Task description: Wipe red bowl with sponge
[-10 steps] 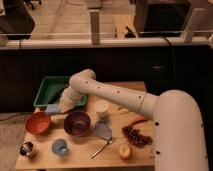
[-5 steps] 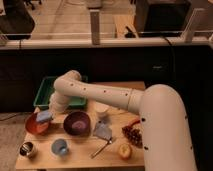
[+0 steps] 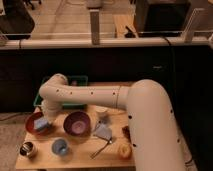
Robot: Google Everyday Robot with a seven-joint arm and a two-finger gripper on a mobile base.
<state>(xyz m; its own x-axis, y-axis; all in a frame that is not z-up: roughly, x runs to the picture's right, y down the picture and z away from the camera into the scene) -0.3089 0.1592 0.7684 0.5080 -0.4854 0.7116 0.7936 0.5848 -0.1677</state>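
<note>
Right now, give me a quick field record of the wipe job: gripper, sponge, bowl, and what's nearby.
gripper: above the red bowl
sponge: pale blue, at the gripper, over the red bowl
red bowl: left end of the wooden table
purple bowl: just right of the red bowl
blue cup: in front, between the bowls
green tray: behind the arm
</note>
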